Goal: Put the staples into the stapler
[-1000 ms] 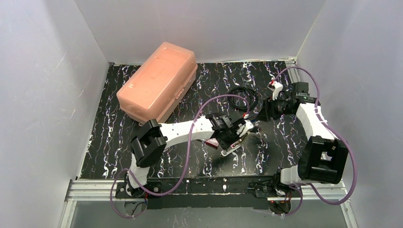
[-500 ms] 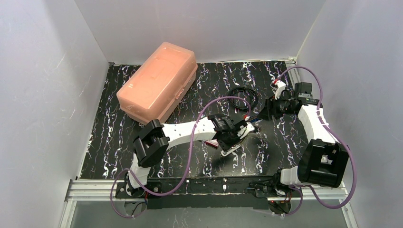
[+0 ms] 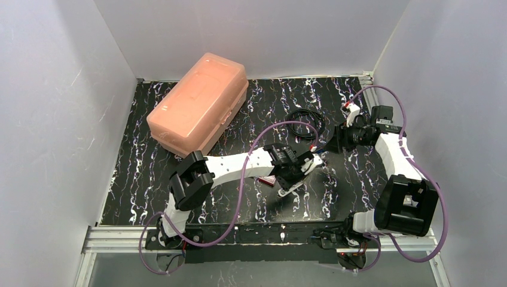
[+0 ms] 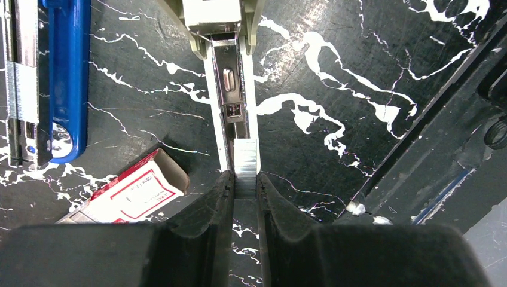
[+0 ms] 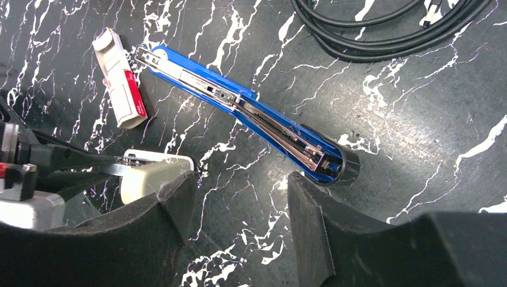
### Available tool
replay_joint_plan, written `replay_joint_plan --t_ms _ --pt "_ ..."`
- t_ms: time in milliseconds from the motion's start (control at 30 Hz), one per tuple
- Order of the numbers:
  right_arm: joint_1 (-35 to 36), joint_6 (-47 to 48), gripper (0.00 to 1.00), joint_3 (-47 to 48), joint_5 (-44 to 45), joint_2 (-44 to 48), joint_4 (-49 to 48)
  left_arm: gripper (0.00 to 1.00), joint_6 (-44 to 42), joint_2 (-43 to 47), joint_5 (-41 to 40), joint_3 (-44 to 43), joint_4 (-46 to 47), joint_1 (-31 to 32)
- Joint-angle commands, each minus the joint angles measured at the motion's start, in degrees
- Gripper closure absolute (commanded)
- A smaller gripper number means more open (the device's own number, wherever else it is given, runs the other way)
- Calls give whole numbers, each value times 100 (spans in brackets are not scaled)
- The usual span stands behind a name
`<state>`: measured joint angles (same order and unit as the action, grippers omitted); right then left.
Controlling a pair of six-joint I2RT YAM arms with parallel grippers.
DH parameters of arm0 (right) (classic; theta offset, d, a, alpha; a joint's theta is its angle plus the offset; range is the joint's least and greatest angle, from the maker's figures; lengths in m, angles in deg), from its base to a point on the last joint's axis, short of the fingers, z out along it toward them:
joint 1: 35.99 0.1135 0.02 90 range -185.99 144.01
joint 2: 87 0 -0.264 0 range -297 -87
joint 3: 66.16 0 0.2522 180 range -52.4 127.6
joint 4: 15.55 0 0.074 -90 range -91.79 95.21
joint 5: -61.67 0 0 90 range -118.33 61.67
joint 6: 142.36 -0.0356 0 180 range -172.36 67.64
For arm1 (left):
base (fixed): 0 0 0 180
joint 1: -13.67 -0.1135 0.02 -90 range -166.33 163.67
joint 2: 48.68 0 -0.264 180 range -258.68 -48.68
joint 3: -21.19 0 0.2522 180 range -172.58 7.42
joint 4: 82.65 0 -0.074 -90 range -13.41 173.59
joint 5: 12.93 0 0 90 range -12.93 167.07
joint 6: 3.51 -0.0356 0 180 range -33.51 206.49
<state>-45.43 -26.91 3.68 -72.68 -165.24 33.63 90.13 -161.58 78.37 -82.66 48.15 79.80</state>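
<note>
My left gripper (image 4: 244,179) is shut on a short silver strip of staples (image 4: 245,161), its front end over the open metal channel of a cream stapler (image 4: 230,101) lying on the mat. The red-and-white staples box (image 4: 128,194) lies open just left of my fingers. A blue stapler (image 5: 251,113) lies opened flat beside it. My right gripper (image 5: 239,209) hovers open above bare mat between the cream stapler (image 5: 152,176) and the blue stapler's black end, holding nothing. In the top view the left gripper (image 3: 302,167) is mid-table and the right gripper (image 3: 332,143) is just right of it.
A large salmon-pink plastic case (image 3: 200,101) stands at the back left. A coiled black cable (image 3: 305,122) lies behind the grippers. White walls close in the black marbled mat (image 3: 149,179) on three sides.
The left arm has shifted slightly, its elbow moving right, with the staple strip still held. The right gripper has drawn back a little to the right, still open.
</note>
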Motion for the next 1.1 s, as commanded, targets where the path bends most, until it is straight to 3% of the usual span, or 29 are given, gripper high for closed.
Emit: replay_joint_plan --t_ms 0,1067 --pt "-80 60 36 -9 -220 134 -60 92 38 -82 -51 -215 -229 22" --pt "-173 144 36 -30 -379 90 59 92 133 -260 -165 -386 -367 23"
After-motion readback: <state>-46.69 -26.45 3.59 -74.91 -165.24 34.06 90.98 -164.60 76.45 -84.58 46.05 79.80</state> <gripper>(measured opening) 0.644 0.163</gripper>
